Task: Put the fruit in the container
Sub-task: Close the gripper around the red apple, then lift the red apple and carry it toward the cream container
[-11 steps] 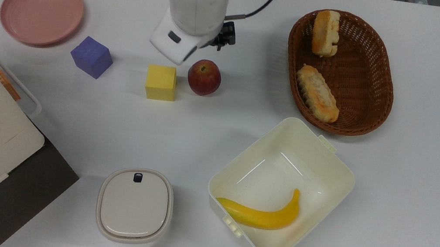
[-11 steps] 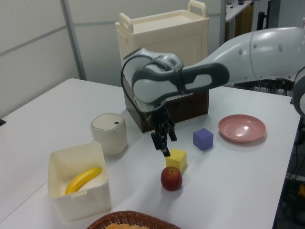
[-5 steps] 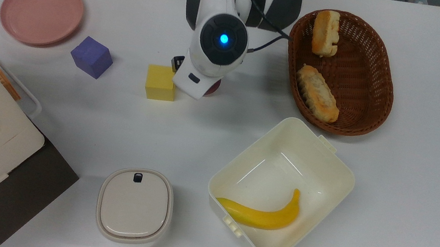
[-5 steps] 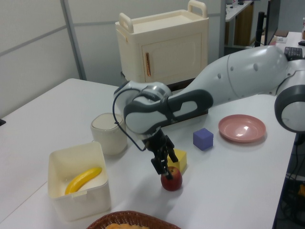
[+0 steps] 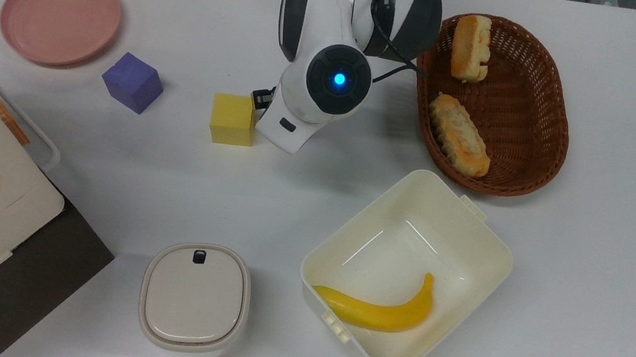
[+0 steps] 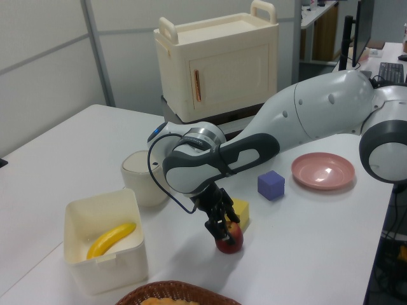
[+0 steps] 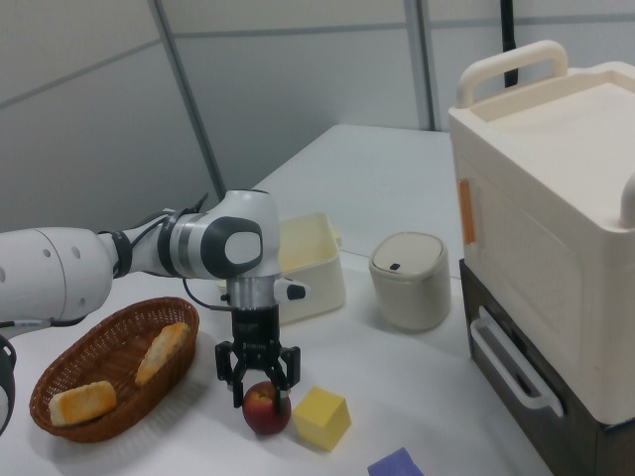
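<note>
Since a second ago, our gripper (image 7: 261,389) has dropped over the apple (image 7: 266,410), fingers spread astride it, not yet clenched. We judge the grasp imminent; the container (image 5: 478,233) waits.

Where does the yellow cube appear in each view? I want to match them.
Top view: yellow cube left of centre, beside the arm.
Left view: yellow cube right of centre, behind the apple.
Right view: yellow cube bottom centre, right of the apple.
Shared landmark: the lidded box.
</note>
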Robot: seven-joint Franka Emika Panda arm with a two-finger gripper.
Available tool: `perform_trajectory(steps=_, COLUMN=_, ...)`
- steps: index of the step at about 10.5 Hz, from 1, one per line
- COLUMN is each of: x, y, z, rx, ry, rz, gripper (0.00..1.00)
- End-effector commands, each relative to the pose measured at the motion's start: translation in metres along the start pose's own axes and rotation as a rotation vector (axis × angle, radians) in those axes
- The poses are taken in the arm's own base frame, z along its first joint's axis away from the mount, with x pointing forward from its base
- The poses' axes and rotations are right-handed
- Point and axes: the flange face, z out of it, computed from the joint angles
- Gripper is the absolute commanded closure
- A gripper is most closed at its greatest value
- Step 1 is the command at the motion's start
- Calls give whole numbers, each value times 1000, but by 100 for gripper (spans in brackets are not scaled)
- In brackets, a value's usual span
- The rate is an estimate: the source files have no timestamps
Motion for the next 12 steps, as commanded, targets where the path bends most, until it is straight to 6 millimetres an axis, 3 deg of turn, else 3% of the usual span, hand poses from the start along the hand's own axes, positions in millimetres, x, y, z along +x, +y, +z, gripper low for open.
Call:
perform_trajectory(steps=1, x=-5, y=-3, z=-11, rx=-34, ry=13, rz=43, gripper=91)
perform_trajectory(steps=2, x=-7, y=-3, z=-18, rx=-34, ry=25, rz=51, gripper=94)
perform_trajectory(steps=5, x=-26, y=-4, z=-71, rx=-39, ry=129, rz=86, gripper=94)
perform_trajectory(steps=9, x=-40, y=-9, z=-158, rx=34, ry=378, rz=208, gripper=89)
perform_trajectory(steps=10, x=-39, y=-11, z=-179, rx=74, ry=501, rz=300, gripper=89)
perform_trajectory(steps=12, x=-20, y=-42, z=-208, rx=161, ry=729, rz=447, gripper=88)
